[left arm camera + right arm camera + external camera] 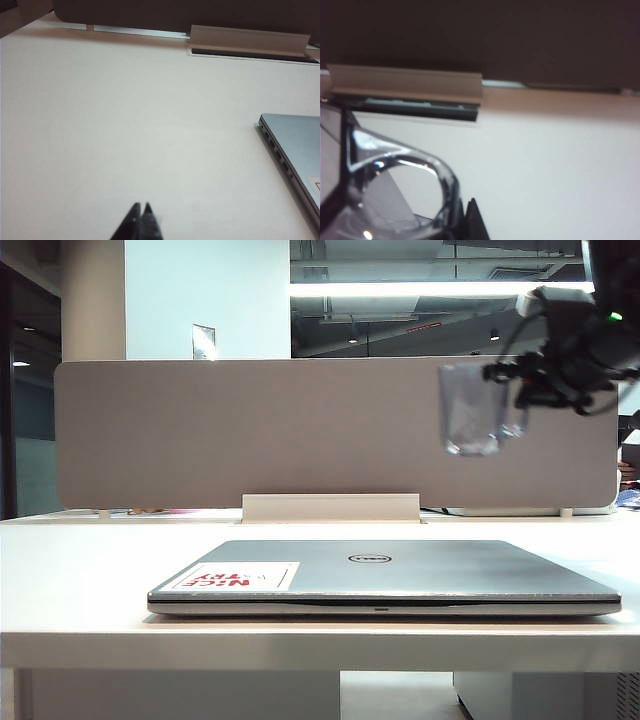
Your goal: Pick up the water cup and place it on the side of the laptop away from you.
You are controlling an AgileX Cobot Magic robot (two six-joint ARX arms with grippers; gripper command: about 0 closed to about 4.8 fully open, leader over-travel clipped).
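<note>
Water cup (472, 408) placement is not yet made: the closed laptop (400, 575) is laid flat with its long axis across the table (80, 570), while the cup is held upright, base down, high above the laptop's right end by its handle in the clamped right gripper (515, 380), and the left gripper (141, 210) is kept pinched together over bare table beside the laptop.

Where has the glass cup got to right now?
The water cup hangs in the air at the exterior view's upper right, held by the right gripper, above and behind the laptop.

My right gripper (520, 390) is hanging high above the laptop's (400, 575) far right corner, jaws clamping the water cup (472, 410) by its handle. My left gripper (141, 212) is sitting low beside the laptop's left edge, fingertips pressing together, holding nothing.
</note>
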